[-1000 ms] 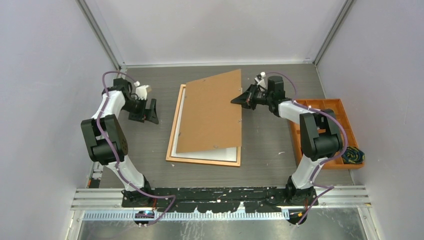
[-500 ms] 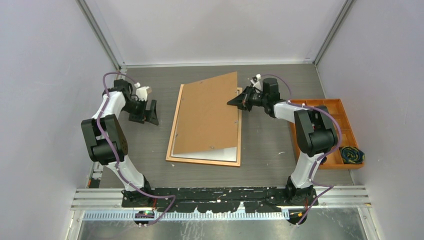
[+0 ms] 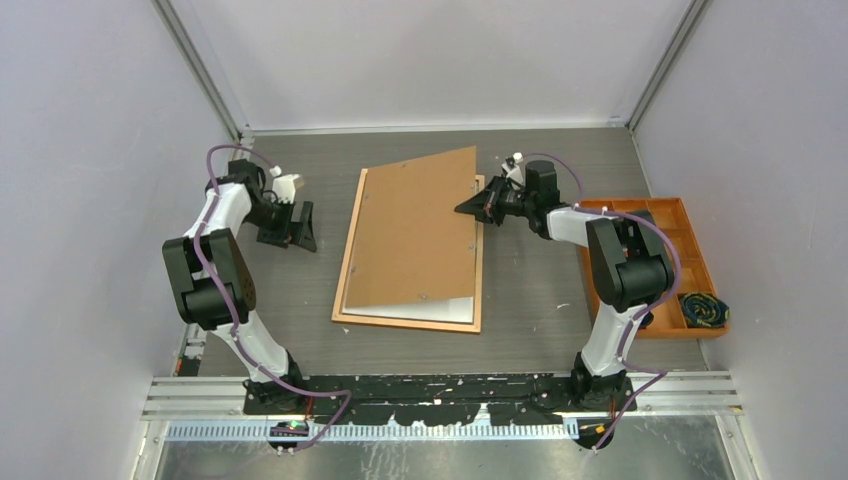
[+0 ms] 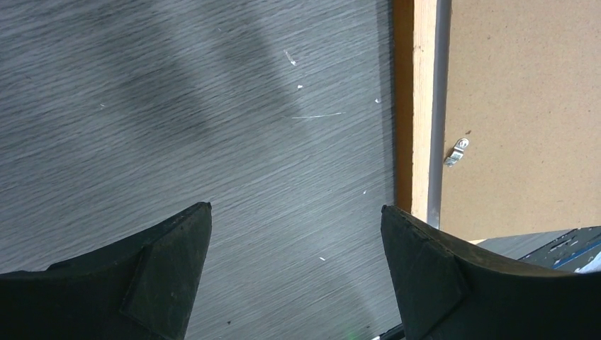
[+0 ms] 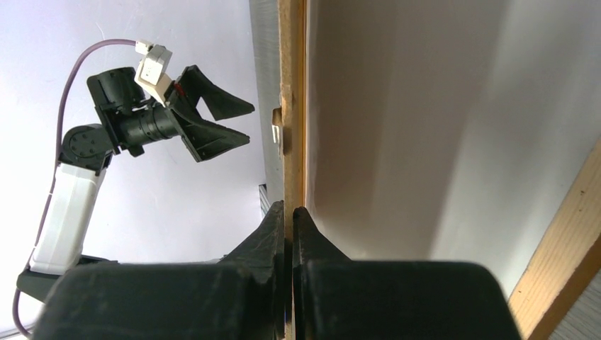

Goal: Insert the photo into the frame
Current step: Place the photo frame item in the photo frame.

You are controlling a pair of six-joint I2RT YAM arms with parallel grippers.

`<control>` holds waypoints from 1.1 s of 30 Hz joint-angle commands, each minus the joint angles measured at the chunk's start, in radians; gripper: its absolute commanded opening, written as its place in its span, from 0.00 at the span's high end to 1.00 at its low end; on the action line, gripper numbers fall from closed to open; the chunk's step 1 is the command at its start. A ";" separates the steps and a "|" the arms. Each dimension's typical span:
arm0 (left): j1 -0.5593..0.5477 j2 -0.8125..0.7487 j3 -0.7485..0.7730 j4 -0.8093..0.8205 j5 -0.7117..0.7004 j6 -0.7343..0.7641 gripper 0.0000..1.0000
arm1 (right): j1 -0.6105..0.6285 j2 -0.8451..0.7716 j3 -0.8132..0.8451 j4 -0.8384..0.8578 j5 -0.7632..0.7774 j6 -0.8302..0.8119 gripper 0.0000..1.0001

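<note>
Photo paper (image 3: 440, 306), showing only its white back, lay inside the large orange-brown wooden frame (image 3: 345, 268) on the grey tabletop (image 3: 530, 290). The right hand (image 3: 468, 206) was clamped on the right edge of the plain brown backing board (image 3: 415, 232), tilting it above the frame. The left hand (image 3: 302, 226) hovered apart, holding nothing, beside the frame.

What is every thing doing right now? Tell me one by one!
backing board: tilted, right edge lifted, left edge down on the frame
frame: lying flat on the table
photo: white sheet lying in the frame, mostly covered by the board
right gripper: shut, pinching the board's edge
left gripper: open, holding nothing, above the table beside the frame
orange tray: flat on the table, at the right
</note>
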 commanded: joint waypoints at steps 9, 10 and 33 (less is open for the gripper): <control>0.002 -0.047 -0.008 0.008 -0.009 0.019 0.10 | 0.004 -0.004 -0.025 0.102 -0.029 0.027 0.99; 0.002 -0.047 -0.007 0.009 -0.010 0.019 0.10 | 0.004 -0.005 -0.031 0.104 -0.030 0.027 0.99; 0.001 -0.041 -0.008 0.011 -0.020 0.026 0.10 | 0.019 -0.005 -0.120 0.266 -0.048 0.102 0.99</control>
